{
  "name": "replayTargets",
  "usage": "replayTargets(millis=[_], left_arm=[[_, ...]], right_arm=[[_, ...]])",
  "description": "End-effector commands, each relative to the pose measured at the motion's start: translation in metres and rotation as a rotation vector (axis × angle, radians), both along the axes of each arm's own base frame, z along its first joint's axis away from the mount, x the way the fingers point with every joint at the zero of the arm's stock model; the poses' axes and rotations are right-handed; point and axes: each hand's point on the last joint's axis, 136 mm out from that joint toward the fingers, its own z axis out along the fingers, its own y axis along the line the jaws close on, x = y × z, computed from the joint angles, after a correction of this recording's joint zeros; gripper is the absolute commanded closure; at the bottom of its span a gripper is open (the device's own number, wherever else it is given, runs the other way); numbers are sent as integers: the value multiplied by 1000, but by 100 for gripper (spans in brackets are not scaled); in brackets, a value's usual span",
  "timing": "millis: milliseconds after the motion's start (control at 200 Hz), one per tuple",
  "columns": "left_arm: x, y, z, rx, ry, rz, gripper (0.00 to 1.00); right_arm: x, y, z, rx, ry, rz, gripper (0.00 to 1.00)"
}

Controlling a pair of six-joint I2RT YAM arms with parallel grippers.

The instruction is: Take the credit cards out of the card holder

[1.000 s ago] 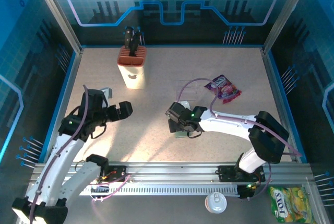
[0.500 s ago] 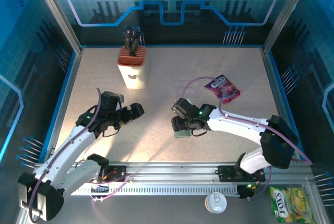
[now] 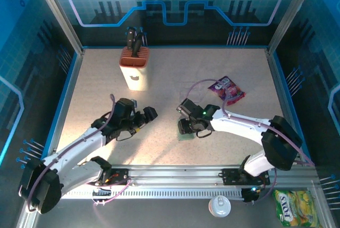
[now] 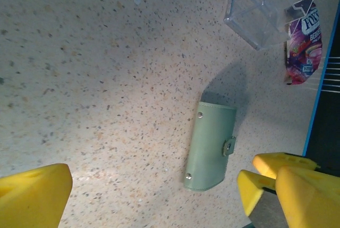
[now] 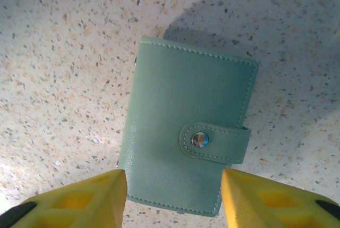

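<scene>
Speckled beige tabletop: pale green leather card holder, snapped shut, lies flat near centre. Right gripper jaws apart, above one short end, not touching. Left gripper wide open, near its left.

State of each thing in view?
card holder, closed, snapped shut, flat on table
right end effector, jaws apart, above one end of the card holder; not touching
left end effector, open, empty
knife block, upright, knives in
snack packet, lying flat
</scene>
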Motion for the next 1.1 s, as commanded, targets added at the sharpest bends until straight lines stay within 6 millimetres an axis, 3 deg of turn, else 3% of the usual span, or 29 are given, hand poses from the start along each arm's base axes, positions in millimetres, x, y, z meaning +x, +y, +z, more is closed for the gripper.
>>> replayTargets(millis=[0,505,790,1096], left_arm=[[4,-10,0,-37,-11,23,1],[-3,-28,-14,-30,3,-9,1],[-5,-25,-18,-1,12,-23,1],[-3,-33,-10,-24,-4,-56,5]], right_arm=[[5,0,-1,-25,21,-5,53],[11,-4,-21,-79,58,-14,60],[17,-4,-27,-91,65,-19,61],[17,-3,-42,-94,103,-20,66]])
